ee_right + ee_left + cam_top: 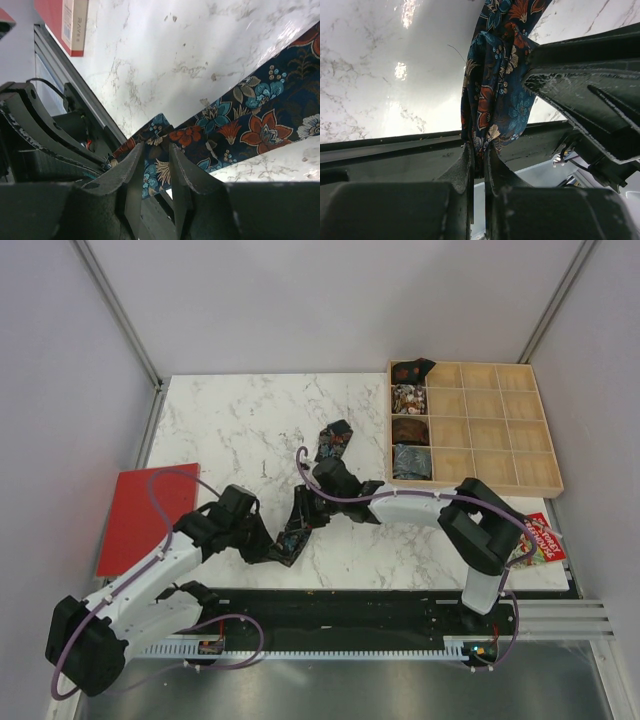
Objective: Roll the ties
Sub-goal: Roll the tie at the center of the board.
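A black tie (332,443) with red, blue and orange flowers runs across the marble from mid-table down toward the near edge. My left gripper (270,546) is shut on its lower end. In the left wrist view the fabric (495,95) bunches up out of the closed left gripper (479,150). Just above it, my right gripper (308,508) is partly open at a folded part of the same tie. In the right wrist view the right gripper (156,149) stands partly closed, with the flowered fold (165,172) between its fingers and the rest of the tie (250,125) stretching off to the right.
A wooden compartment box (480,364) stands at the back right with rolled ties (410,400) in its left column. A flat red booklet (145,520) lies at the left table edge. A colourful booklet (540,540) lies at the right, beside the right arm's elbow.
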Controlling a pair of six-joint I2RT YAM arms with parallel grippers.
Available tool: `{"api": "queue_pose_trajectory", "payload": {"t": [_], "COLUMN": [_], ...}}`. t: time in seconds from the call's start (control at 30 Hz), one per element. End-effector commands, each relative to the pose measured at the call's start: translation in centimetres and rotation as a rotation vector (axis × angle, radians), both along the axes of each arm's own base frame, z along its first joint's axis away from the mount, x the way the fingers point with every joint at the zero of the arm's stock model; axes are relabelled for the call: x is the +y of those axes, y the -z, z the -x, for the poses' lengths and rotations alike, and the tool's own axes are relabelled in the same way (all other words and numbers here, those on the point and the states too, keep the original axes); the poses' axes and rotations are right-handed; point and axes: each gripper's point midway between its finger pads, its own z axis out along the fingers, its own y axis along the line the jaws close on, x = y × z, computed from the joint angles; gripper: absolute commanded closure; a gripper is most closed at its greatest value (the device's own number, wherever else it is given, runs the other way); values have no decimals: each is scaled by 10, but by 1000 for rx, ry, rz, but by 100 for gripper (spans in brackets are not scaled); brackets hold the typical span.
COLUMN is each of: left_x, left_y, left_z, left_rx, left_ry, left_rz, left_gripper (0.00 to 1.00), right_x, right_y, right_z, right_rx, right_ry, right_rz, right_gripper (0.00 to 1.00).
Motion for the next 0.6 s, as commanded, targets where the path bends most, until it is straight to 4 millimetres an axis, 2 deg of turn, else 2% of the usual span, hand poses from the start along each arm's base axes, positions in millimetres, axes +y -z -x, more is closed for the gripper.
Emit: {"api": "queue_pose_trajectory", "payload": {"t": [0.0,0.27,0.4,0.57], "left_x": [-1,-2,-10,-17], "left_y": [-9,-21,-34,-34], "left_z": [9,0,-11,-24], "left_rx": [14,0,-19,-10], "left_ry": [36,63,88,123], "left_rz": [15,-16,-12,-35], "left_gripper": [98,98,98,98], "right_x": [4,5,4,4], "right_y": [3,14,17,18], "right_z": [8,25,28,29], "right_rx": [-10,7,10,13], "right_ry": [12,-4,-4,-5], "right_rz": [2,15,21,21], "right_gripper": [66,67,67,67]}}
